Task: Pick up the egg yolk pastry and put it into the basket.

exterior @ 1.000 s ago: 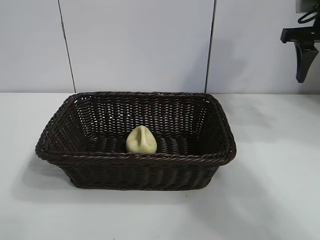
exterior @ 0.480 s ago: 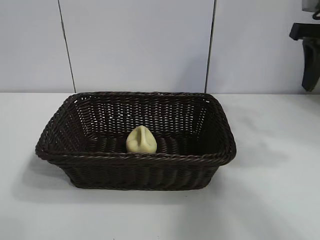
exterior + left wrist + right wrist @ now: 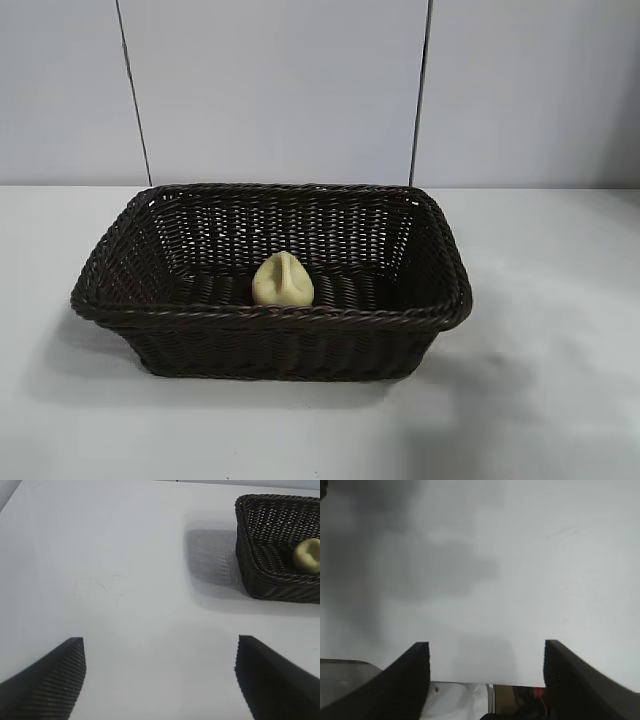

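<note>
Pastry (image 3: 283,280) sits in basket (image 3: 270,316), near 6 o'clock wall. My right claw (image 3: 486,667) gone from exterior view since a second ago, spread wide, empty over worktop (image 3: 550,300). Left claw (image 3: 160,672) spread, idle. Task looks done.

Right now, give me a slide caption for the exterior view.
Egg yolk pastry resting inside the dark wicker basket on the white table, no arm in view.

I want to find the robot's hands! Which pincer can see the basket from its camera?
The left pincer, open over bare white table: its view shows the dark brown woven wicker basket holding the pale yellow egg yolk pastry. The right pincer, also open, sees mostly table.
</note>
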`<action>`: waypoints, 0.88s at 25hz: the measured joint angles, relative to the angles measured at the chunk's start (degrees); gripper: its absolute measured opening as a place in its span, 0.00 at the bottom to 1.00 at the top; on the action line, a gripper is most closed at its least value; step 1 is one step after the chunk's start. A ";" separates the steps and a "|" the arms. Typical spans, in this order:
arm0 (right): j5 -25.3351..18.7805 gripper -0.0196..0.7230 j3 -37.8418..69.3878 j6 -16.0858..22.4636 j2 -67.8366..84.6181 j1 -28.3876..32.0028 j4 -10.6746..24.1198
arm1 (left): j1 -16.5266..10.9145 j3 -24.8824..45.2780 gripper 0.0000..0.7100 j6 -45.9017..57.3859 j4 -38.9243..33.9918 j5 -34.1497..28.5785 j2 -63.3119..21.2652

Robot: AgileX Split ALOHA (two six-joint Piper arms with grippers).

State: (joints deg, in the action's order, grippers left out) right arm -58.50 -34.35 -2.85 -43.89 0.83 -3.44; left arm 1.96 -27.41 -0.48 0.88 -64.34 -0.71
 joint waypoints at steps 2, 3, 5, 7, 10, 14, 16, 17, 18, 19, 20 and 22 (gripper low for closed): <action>-0.04 0.67 2.60 0.00 5.59 0.00 0.00 | 0.00 0.00 0.84 0.00 0.00 0.00 0.00; -0.10 0.67 3.87 0.00 8.60 0.00 0.00 | 0.00 0.00 0.84 0.00 0.00 0.00 0.00; -0.70 0.67 5.99 0.00 13.69 0.00 0.07 | 0.00 0.00 0.84 0.00 0.00 0.00 0.00; -1.68 0.67 6.82 0.00 18.42 0.00 0.24 | 0.00 0.00 0.84 0.00 0.00 0.00 0.00; -1.92 0.67 6.89 0.00 23.90 0.00 0.24 | 0.00 0.00 0.84 0.00 0.00 0.00 0.00; -1.99 0.67 6.89 0.00 29.27 0.00 0.24 | 0.00 0.00 0.84 0.00 0.00 0.00 0.00; -1.99 0.67 6.89 0.00 31.41 0.00 0.24 | 0.00 0.00 0.84 0.00 0.00 0.00 0.00; -2.05 0.67 6.89 0.00 32.62 0.00 0.24 | 0.00 0.00 0.84 0.00 0.00 0.00 0.00; -2.05 0.67 6.89 0.00 33.90 0.00 0.24 | 0.00 0.00 0.84 0.00 0.00 0.00 0.00; -2.12 0.67 6.89 0.00 35.04 0.00 0.24 | 0.00 0.00 0.84 0.00 0.00 0.00 0.00; -2.18 0.67 6.89 0.00 36.51 0.00 0.24 | 0.00 0.00 0.84 0.00 0.00 0.00 0.00; -2.43 0.67 6.89 0.00 40.00 0.00 0.24 | 0.00 0.00 0.84 0.00 0.00 0.00 0.00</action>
State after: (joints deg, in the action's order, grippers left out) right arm -60.93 -27.46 -2.85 -3.89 0.83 -3.20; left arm 1.96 -27.41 -0.48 0.88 -64.34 -0.71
